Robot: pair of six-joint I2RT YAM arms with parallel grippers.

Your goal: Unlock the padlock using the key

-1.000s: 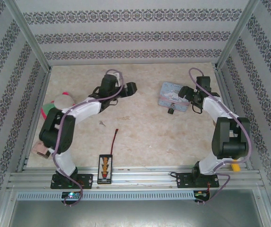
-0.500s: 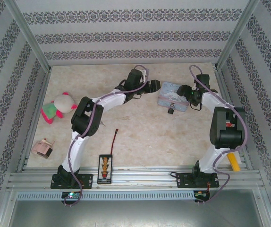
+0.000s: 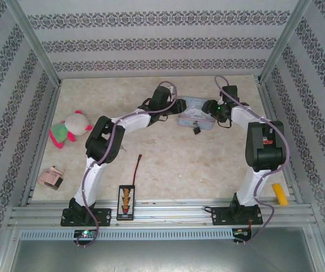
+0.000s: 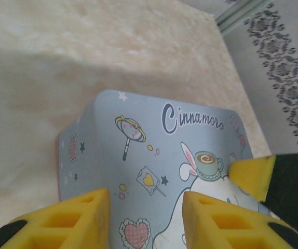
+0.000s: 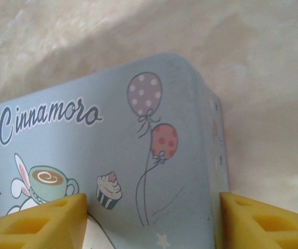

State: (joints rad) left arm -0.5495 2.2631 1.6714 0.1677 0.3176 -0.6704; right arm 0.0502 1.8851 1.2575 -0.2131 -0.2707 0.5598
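Observation:
The padlock (image 3: pixel 197 129) is a tiny dark thing at the front edge of the pale blue tin (image 3: pixel 195 116), mid table toward the back. I cannot pick out the key. My left gripper (image 3: pixel 179 106) meets the tin's left end. In the left wrist view its yellow fingers (image 4: pixel 81 218) stand apart over the printed lid (image 4: pixel 154 150), so this gripper (image 4: pixel 145 218) is open. My right gripper (image 3: pixel 210 107) is at the tin's right end. It (image 5: pixel 154 218) is open, with one finger over the lid (image 5: pixel 112 155) and the other finger (image 5: pixel 263 220) by the tin's edge.
A pink and green plush toy (image 3: pixel 66 127) lies at the left, a small pink box (image 3: pixel 50 177) near the front left. A thin red cord (image 3: pixel 139 164) and a patterned strip (image 3: pixel 127 202) lie at the front, and a yellow piece (image 3: pixel 279 194) at the front right.
My left arm swung right from the table's left half to the tin. My right gripper pushed leftward and the tin slid left with the padlock. Both grippers' jaws narrowed.

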